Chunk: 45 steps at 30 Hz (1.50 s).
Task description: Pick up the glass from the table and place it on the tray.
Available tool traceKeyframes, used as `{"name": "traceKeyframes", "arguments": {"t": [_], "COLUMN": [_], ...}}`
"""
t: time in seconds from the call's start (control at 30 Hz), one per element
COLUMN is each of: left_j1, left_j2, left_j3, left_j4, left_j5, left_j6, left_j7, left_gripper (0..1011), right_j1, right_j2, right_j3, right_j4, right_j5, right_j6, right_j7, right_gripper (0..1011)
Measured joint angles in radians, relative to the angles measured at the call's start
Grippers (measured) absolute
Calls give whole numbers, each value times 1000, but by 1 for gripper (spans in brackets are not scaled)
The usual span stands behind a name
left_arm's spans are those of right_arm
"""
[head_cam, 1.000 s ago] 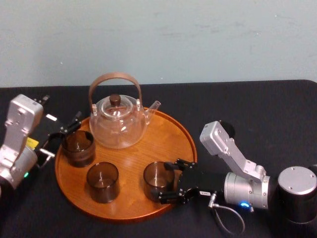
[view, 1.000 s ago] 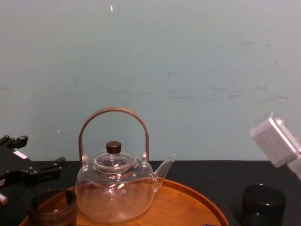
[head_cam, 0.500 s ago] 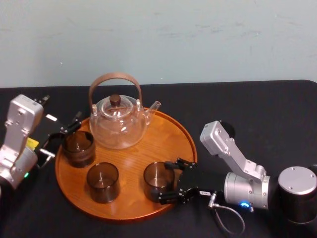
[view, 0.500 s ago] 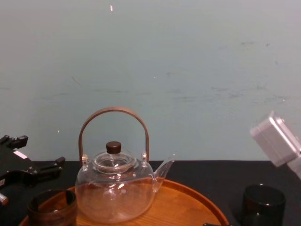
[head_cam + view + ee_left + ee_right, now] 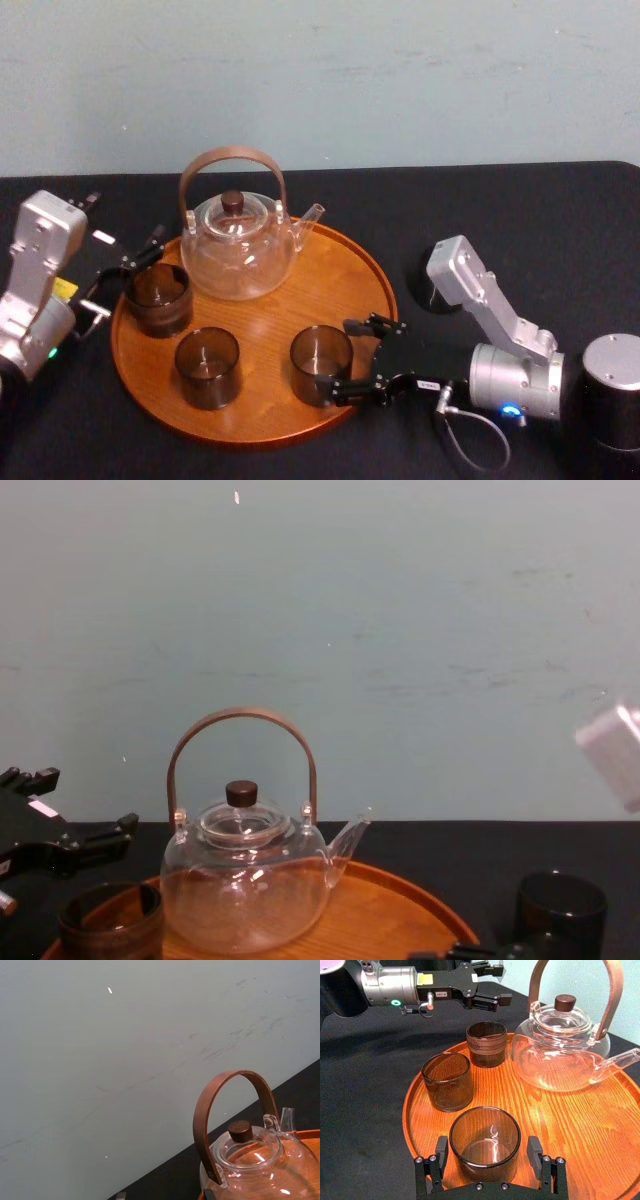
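Glass (image 5: pixel 318 362): smoky-brown tumbler, upright, on the tray (image 5: pixel 330 280), at the near right part of it close to the rim.

Tray: round, orange-brown wood, low rim, on the black worktop (image 5: pixel 520 220).

Right gripper (image 5: pixel 346 357): low over the tray's near right edge, reaching in from the right. Fingers apart, one on either side of the glass. The right wrist view shows a narrow gap on each side, so nothing is clamped.

Left gripper (image 5: pixel 125 270): at the tray's left edge, just beside the brown cup (image 5: pixel 158 298). Fingers apart, holding nothing.

Brown cup: thick dark rim, upright, on the left of the tray.

Second tumbler (image 5: pixel 207 367): same smoky glass, upright, on the near side of the tray, between the brown cup and the glass, touching neither.

Teapot (image 5: pixel 238 255): clear glass, arched brown handle, dark lid knob, at the far side of the tray with the spout toward the right.

Dark cup (image 5: pixel 428 292): upright on the worktop, off the tray, just to its right and partly hidden behind the right arm.
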State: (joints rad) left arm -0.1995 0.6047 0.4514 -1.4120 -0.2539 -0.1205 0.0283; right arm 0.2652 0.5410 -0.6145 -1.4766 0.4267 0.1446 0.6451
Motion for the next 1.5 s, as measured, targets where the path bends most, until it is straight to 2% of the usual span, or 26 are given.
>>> {"name": "traceKeyframes", "arguments": {"t": [0.37, 0.47, 0.6, 0.83, 1.1, 1.33, 1.5], "left_j1": [0, 0, 0, 0, 0, 0, 0], "left_j2": [0, 0, 0, 0, 0, 0, 0], "left_j3": [0, 0, 0, 0, 0, 0, 0], "left_j4": [0, 0, 0, 0, 0, 0, 0], "left_j5": [0, 0, 0, 0, 0, 0, 0], "left_j6": [0, 0, 0, 0, 0, 0, 0], "left_j7": [0, 0, 0, 0, 0, 0, 0], "left_gripper": [1001, 1001, 1001, 1001, 1001, 1001, 1001], "right_j1": [-54, -79, -100, -153, -191, -203, -202], "right_j2": [69, 104, 133, 183, 184, 146, 120], "right_j3": [43, 62, 81, 146, 210, 260, 280], "right_j4": [-64, -88, -106, -136, -141, -127, -117], "right_j5": [46, 63, 78, 118, 135, 128, 119], "right_j6": [-7, -16, -25, -46, -39, 14, 46], "right_j7": [-2, 0, 1, -28, -117, -224, -273], "right_gripper": [1002, 1002, 1002, 1002, 1002, 1002, 1002]}}
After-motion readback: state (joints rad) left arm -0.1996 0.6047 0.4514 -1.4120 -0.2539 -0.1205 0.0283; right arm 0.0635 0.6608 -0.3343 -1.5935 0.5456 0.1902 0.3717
